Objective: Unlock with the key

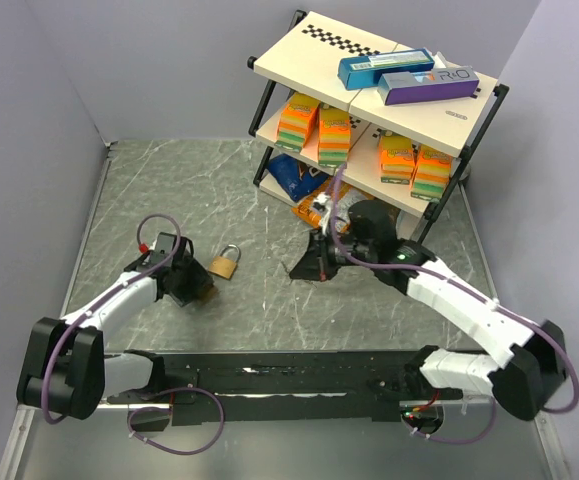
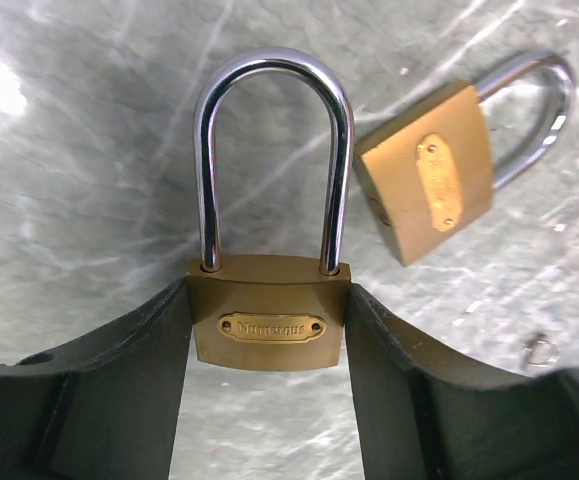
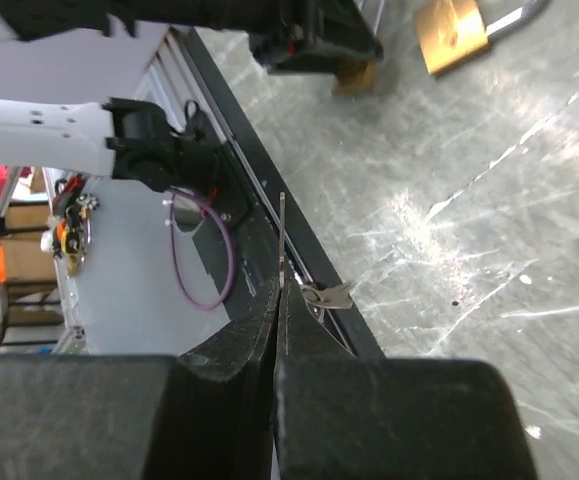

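Okay, nearest you, your left end effector [image 2: 269, 296] clamped the brass body of the long-shackle padlock [image 2: 269, 318], one finger on each side, shackle pointing away. Just beyond it a second padlock [image 2: 431, 182] lay flat on the worktop [image 2: 89, 180]. Your right end effector [image 3: 278, 300] was pressed together, pinching the key [image 3: 282, 245], seen edge-on. A shelf [image 1: 314, 45] with boxes stood at the back.

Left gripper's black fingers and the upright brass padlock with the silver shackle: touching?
Touching. Left wrist view: both fingers of the left gripper press flat against the sides of the brass padlock body, no gap on either side.
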You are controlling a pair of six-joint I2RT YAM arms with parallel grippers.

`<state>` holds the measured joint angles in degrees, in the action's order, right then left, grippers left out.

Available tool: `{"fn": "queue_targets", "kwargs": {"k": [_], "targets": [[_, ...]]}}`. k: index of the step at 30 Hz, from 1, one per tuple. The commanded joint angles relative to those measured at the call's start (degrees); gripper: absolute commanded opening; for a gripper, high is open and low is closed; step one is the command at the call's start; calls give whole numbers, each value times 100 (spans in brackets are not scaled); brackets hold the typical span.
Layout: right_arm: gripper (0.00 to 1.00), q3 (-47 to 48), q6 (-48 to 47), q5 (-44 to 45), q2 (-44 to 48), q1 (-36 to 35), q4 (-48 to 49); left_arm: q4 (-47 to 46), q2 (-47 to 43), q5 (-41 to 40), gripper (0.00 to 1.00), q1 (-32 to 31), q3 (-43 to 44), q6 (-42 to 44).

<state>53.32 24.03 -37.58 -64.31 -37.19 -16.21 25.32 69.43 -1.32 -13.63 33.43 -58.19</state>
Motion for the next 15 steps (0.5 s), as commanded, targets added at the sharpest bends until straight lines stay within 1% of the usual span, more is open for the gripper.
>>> {"fn": "queue_targets", "kwargs": {"k": [1,5,8,10,15], "targets": [[0,240,-274,-48,-502,-297,409,-545,-254,308,1,-113,-47,-544],[0,284,-346,-153,-1065,-350,522,-782,-237,369,1,-324,-109,-815],[0,556,-540,-179,-1670,-464,329,-853,-140,273,1,-588,-4,-974],[0,557,-470,-354,-1873,-526,434,-897,-96,168,1,-815,49,-1114],[0,662,-373,-671,-2743,-605,750,-1169,-8,176,1,-1159,-3,-1396]]}}
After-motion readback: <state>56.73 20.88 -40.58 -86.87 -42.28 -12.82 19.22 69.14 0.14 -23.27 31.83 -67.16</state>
